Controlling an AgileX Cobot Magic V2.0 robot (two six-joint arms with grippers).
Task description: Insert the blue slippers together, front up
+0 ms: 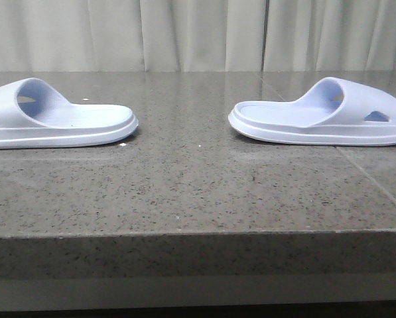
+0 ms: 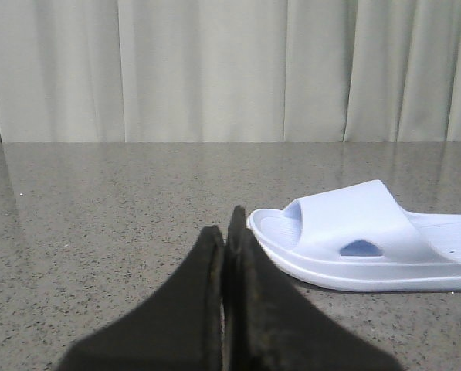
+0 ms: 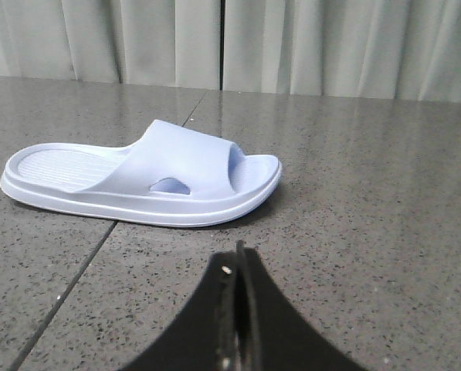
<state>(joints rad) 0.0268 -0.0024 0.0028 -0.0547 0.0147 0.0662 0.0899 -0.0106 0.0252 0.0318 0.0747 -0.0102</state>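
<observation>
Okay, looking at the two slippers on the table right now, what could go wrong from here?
The left slipper and right slipper lie far apart, heels facing each other, so each likely needs turning before nesting. Both run off the front view's edges, making grasps there harder to judge. Both end effectors, left and right, are closed and must open first.

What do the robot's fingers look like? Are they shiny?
Not shiny. The left gripper has two flat, matte black fingers that taper to a point, with rough, slightly scuffed inner edges. The right gripper looks the same: black, wedge-shaped fingers, with a few tiny pale specks along the seam. No cables, labels or arm parts show in any view.
</observation>
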